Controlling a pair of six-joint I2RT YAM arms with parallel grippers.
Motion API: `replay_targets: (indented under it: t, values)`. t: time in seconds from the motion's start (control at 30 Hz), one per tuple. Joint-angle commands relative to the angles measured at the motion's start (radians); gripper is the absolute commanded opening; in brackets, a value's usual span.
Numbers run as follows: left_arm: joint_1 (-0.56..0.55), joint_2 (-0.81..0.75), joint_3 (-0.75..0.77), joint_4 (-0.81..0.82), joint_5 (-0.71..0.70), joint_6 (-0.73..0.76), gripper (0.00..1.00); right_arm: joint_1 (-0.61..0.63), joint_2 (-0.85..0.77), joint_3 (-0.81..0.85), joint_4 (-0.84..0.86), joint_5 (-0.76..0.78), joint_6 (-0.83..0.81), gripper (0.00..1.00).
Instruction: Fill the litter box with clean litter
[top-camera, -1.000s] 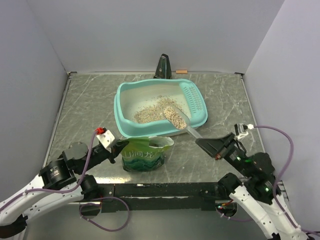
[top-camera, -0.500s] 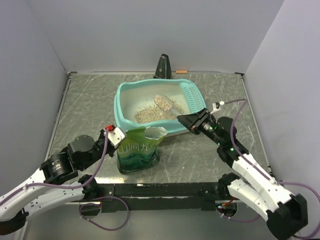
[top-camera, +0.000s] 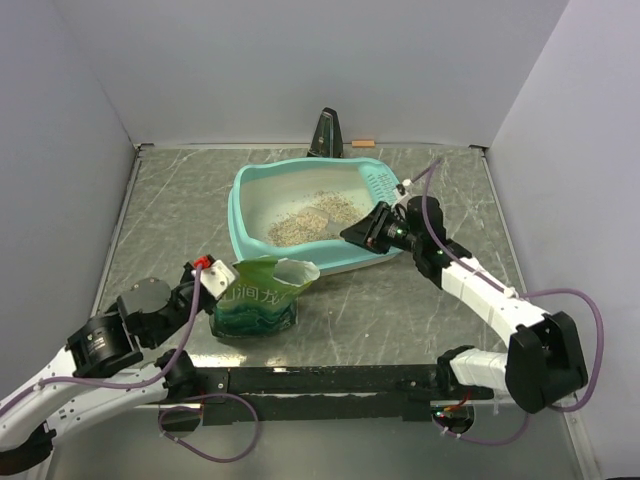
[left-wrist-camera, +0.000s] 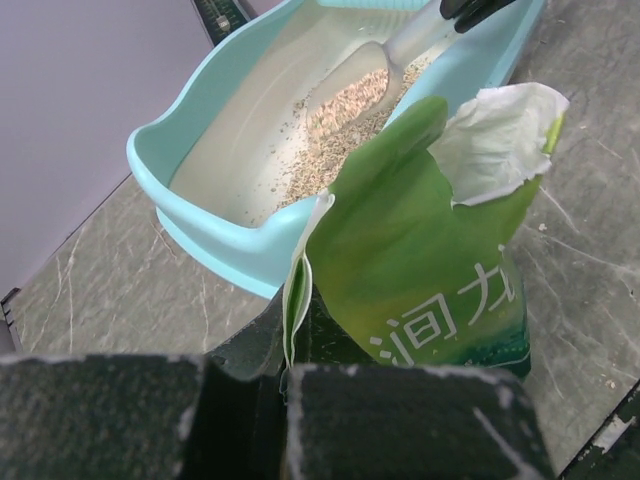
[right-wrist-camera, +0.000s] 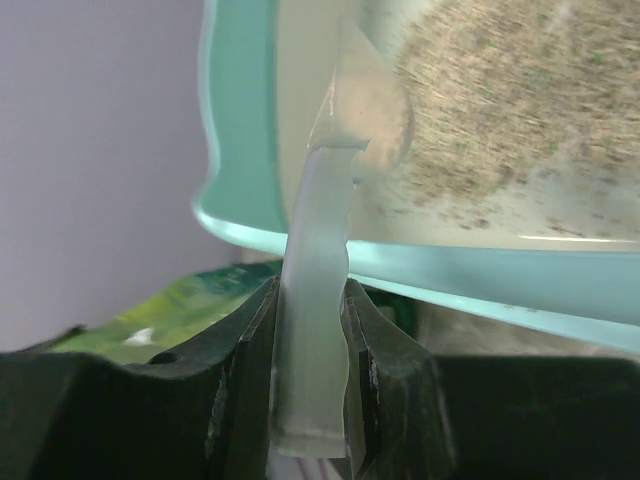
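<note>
On the grey table (top-camera: 170, 210), a teal litter box (top-camera: 340, 260) holds speckled litter (top-camera: 295, 228).

- Litter box (top-camera: 236, 222): teal rim and outer wall, whitish inside; slotted grid (top-camera: 386, 192) at its right end is teal.
- Litter (top-camera: 296, 227): beige-grey, finely speckled with darker flecks.
- Scoop (right-wrist-camera: 318, 290): translucent milky white.
- Bag (top-camera: 252, 302): bright green shading to dark green at the base, white lettering, white lining at the torn mouth.
- Table (top-camera: 170, 210): grey stone pattern with pale veins; black strip along the near edge.
- Walls (top-camera: 300, 70): plain pale lilac-grey.
- Left gripper (left-wrist-camera: 285, 420), right gripper (right-wrist-camera: 310, 400): black.
- Arms (top-camera: 478, 290): white shells, black joints.
- Cables (top-camera: 585, 310): purple.
- Tag (top-camera: 205, 264) near the left gripper: red and white.
- Far edge: black upright object (top-camera: 327, 135); small orange-tan stick (top-camera: 363, 143).
</note>
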Motion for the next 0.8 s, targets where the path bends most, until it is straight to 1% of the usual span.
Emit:
replay_targets:
  t: [0.0, 0.07, 0.13, 0.17, 0.2, 0.33, 0.4, 0.43, 0.47, 0.57, 0.63, 0.67, 0.77]
  values:
    - [0.005, 0.046, 0.037, 0.276, -0.04, 0.019, 0.01, 0.005, 0.044, 0.172, -0.128, -0.007, -0.192, 0.0]
    - [0.01, 0.08, 0.034, 0.285, -0.019, 0.011, 0.01, 0.003, 0.079, 0.253, -0.244, 0.038, -0.281, 0.0]
    - [0.019, 0.106, 0.032, 0.3, 0.004, 0.002, 0.01, 0.003, 0.111, 0.301, -0.312, 0.102, -0.337, 0.0]
    - [0.033, 0.112, 0.034, 0.303, 0.041, -0.003, 0.01, 0.005, 0.125, 0.353, -0.349, 0.133, -0.404, 0.0]
    - [0.042, 0.121, 0.037, 0.308, 0.058, -0.011, 0.01, 0.005, 0.14, 0.377, -0.417, 0.164, -0.435, 0.0]
    - [0.094, 0.173, 0.043, 0.299, 0.136, -0.021, 0.01, 0.008, 0.249, 0.488, -0.553, 0.26, -0.599, 0.0]
    - [0.125, 0.183, 0.037, 0.297, 0.181, -0.026, 0.01, 0.014, 0.287, 0.551, -0.596, 0.285, -0.647, 0.0]
    - [0.135, 0.187, 0.032, 0.302, 0.195, -0.024, 0.01, 0.029, 0.324, 0.571, -0.643, 0.352, -0.671, 0.0]
    - [0.157, 0.19, 0.028, 0.303, 0.207, -0.026, 0.01, 0.042, 0.341, 0.61, -0.662, 0.384, -0.72, 0.0]
    - [0.197, 0.192, 0.006, 0.314, 0.248, -0.031, 0.01, 0.084, 0.392, 0.675, -0.722, 0.502, -0.795, 0.0]
    - [0.214, 0.19, -0.015, 0.323, 0.274, -0.034, 0.01, 0.117, 0.395, 0.698, -0.734, 0.573, -0.844, 0.0]
    - [0.221, 0.189, -0.023, 0.336, 0.279, -0.038, 0.01, 0.149, 0.394, 0.706, -0.737, 0.642, -0.857, 0.0]
    - [0.232, 0.19, -0.029, 0.343, 0.279, -0.043, 0.01, 0.215, 0.381, 0.73, -0.74, 0.724, -0.907, 0.0]
